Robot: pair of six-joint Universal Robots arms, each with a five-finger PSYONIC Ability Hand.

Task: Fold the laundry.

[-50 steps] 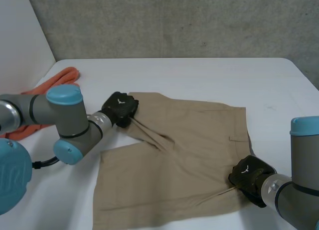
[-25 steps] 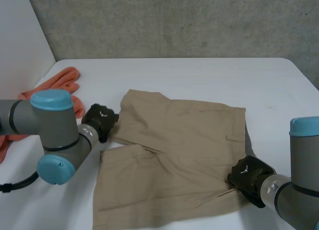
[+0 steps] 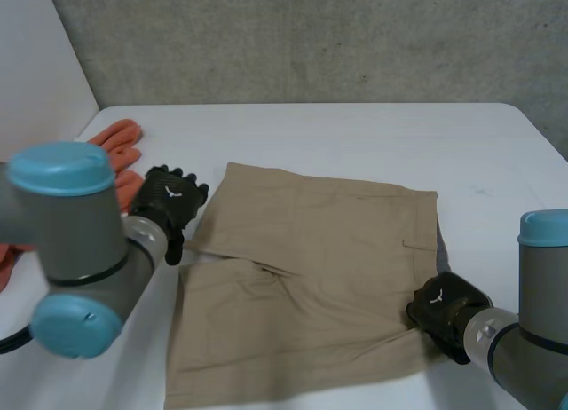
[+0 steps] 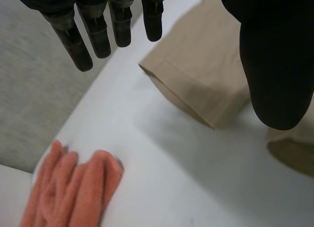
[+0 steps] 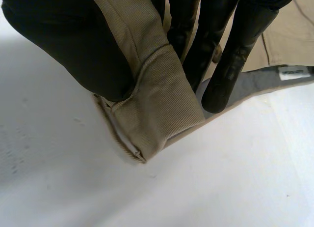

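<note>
Tan shorts (image 3: 311,268) lie spread flat on the white table (image 3: 355,139). My left hand (image 3: 169,201) hovers open just off their left side, beside a leg hem. In the left wrist view its straight fingers (image 4: 98,30) and thumb (image 4: 274,65) hold nothing, and the leg hem (image 4: 196,74) lies below them. My right hand (image 3: 444,314) is at the shorts' near right corner. In the right wrist view it is shut on a fold of the shorts (image 5: 157,94), pinched between thumb (image 5: 64,45) and fingers (image 5: 230,55).
An orange cloth (image 3: 120,144) lies bunched at the table's left edge, close to my left hand; the left wrist view shows this orange cloth (image 4: 73,187) beyond the fingertips. A grey wall stands behind the table. Bare table stretches behind and to the right of the shorts.
My left hand has let go of the shorts' leg, drawn back left off the cloth and opened. The lifted leg has dropped flat. The right hand keeps its pinch in place.
</note>
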